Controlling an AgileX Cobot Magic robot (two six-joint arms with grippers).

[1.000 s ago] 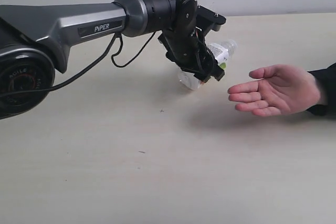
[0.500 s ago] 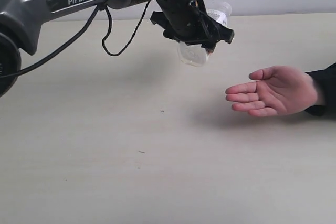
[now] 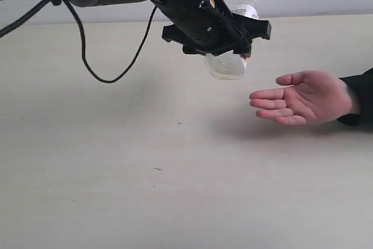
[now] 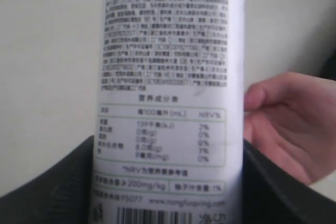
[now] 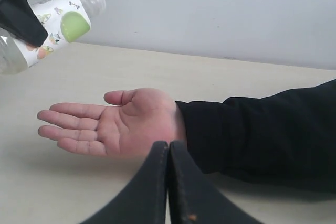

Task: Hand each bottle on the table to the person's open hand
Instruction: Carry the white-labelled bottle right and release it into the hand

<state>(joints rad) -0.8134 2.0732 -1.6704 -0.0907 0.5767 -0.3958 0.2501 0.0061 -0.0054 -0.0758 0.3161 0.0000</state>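
My left gripper is shut on a clear bottle with a white label and green marks, held tilted in the air above the table. Its label fills the left wrist view between the black fingers. The person's open hand lies palm up to the right of the bottle and lower, apart from it. In the right wrist view the bottle hangs over the fingertips of the hand. My right gripper is shut and empty near the wrist. No other bottles are in view.
A dark sleeve covers the person's forearm at the right. A black cable loops down from the left arm. A pale wall runs behind the table's far edge.
The left arm has risen and carried the bottle to the right, closer to the hand. The hand has stayed nearly still.
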